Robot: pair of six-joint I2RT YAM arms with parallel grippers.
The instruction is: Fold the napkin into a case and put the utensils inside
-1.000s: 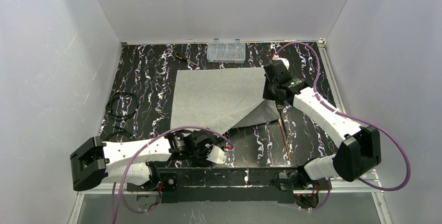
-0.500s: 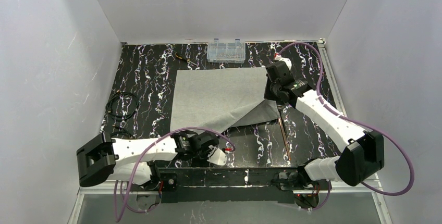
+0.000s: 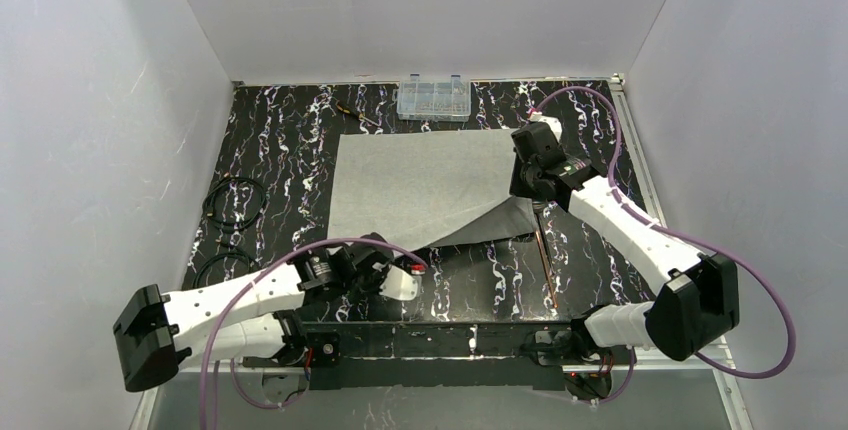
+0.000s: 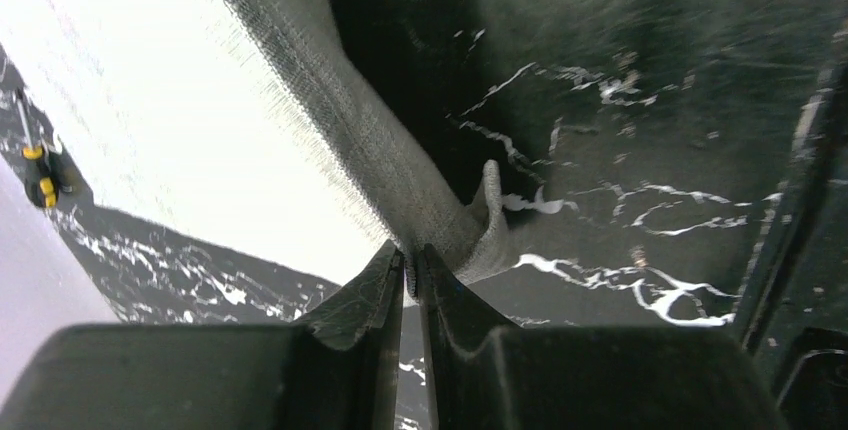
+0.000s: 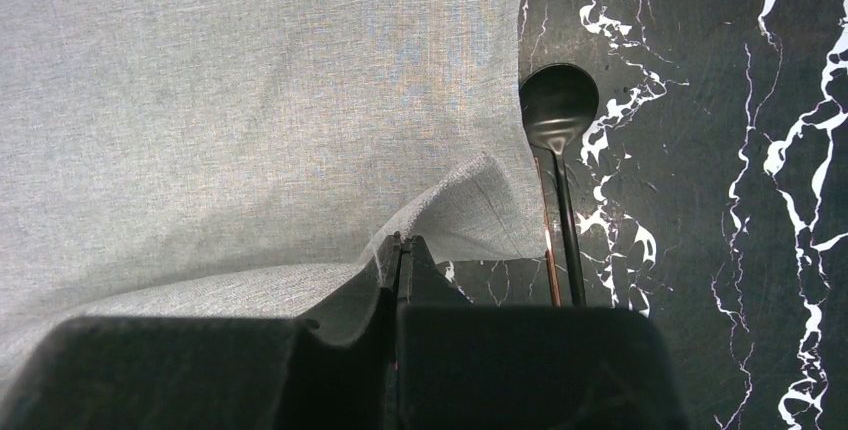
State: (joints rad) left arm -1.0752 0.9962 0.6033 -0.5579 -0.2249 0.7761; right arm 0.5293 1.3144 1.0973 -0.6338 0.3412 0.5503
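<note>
The napkin (image 3: pixel 420 185) is spread on the table (image 3: pixel 270 150), utensils (image 5: pixel 558 120) just beside its right edge; near corners are pinched tight by the left gripper (image 4: pixel 408 255) and right gripper (image 5: pixel 398 240); the first fold is judged begun; both corners are to be carried across together.

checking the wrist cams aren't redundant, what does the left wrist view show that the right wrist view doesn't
Only the left wrist view: the left claw shut on a bunched part of the napkin, and a screwdriver at the far left edge.
Only the right wrist view: the right claw shut on a raised napkin edge, and the utensils, a dark-headed spoon with a thin copper-brown piece beside it, lying next to the cloth.
Both: the grey napkin and the black marbled table.
</note>
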